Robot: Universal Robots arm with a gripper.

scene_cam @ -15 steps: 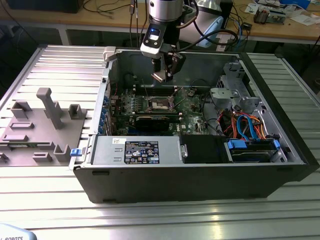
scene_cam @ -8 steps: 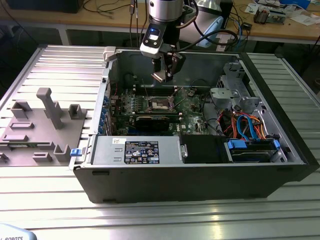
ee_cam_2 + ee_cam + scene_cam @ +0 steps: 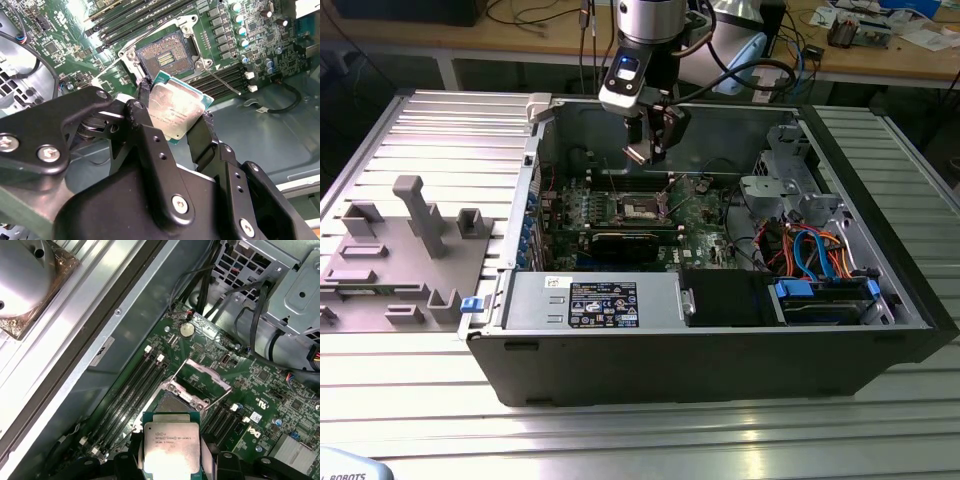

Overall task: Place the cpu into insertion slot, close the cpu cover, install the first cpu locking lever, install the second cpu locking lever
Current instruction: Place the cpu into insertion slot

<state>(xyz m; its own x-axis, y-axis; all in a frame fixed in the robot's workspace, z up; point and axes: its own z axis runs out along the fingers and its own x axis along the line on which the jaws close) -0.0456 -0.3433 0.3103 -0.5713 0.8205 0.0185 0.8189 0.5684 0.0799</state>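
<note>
The cpu point(image 3: 175, 111), a small square chip with a dull silver top and green edge, is clamped by its two opposite edges in my gripper point(image 3: 176, 104), which is shut on it. In the exterior view the gripper point(image 3: 645, 148) hangs with the cpu point(image 3: 636, 153) above the green motherboard, over the insertion slot point(image 3: 642, 207). The insertion slot point(image 3: 165, 54) lies bare, dark centre showing, a short gap from the chip. In the first wrist view the cpu point(image 3: 171, 445) hides part of the slot point(image 3: 175, 402); the cpu cover point(image 3: 210, 375) stands raised behind it. Two thin lever rods point(image 3: 222, 82) stick out unlatched.
The open computer case point(image 3: 880, 340) walls in the board on all sides. A power supply point(image 3: 595, 303) sits along its front, a drive cage with blue and orange cables point(image 3: 820, 262) at the exterior view's right. A grey fixture point(image 3: 400, 250) lies on the table at the left.
</note>
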